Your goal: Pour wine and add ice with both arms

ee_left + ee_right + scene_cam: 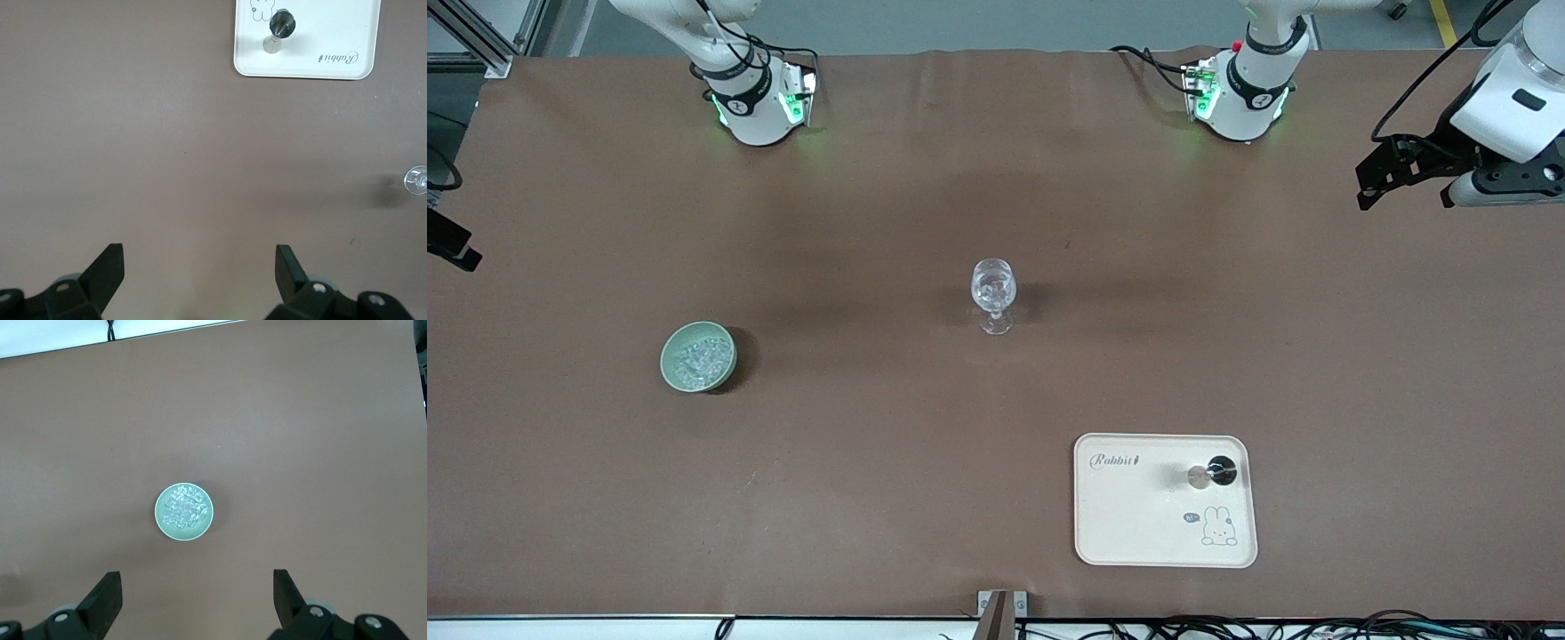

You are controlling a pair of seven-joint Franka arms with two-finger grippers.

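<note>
A clear stemmed glass point(994, 293) stands upright mid-table; its edge shows in the left wrist view point(417, 180). The ice point(696, 360) point(184, 511) fills a pale green bowl point(671, 342) point(162, 520) toward the right arm's end. On a cream tray point(1138, 524) point(320, 33), nearer the front camera, stands a small clear-footed vessel point(1214, 472) point(279, 28) with dark contents, apparently the wine. My left gripper point(1383, 178) point(200, 267) hangs open high over the left arm's end. My right gripper point(454, 244) point(197, 590) hangs open high at the right arm's end, with the bowl below it.
Brown cloth covers the whole table point(871, 498). The two arm bases point(760, 102) point(1240, 93) stand along the edge farthest from the front camera. Cables point(1227, 627) run along the nearest edge.
</note>
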